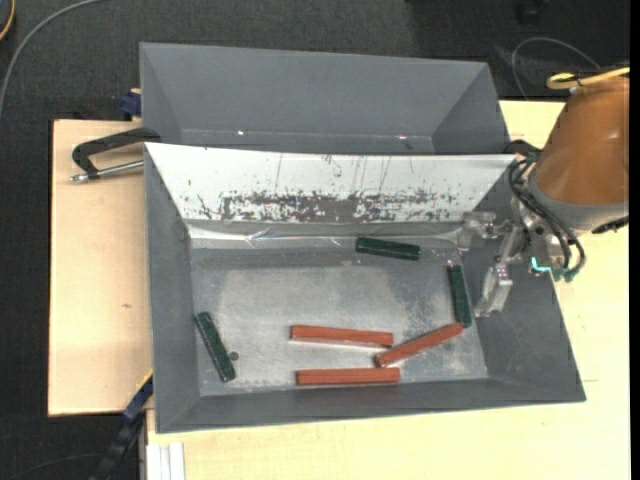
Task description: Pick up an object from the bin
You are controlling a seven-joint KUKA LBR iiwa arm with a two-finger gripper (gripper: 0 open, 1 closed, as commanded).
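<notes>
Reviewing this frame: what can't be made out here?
Camera view:
- Dark speck beside the left green stick: too small to identify.
- Arm: cut off by the right edge.
- Whether the gripper touches the upright green stick: too small to tell.
- Whether the slanted red stick rests on the upper red stick: unclear.
</notes>
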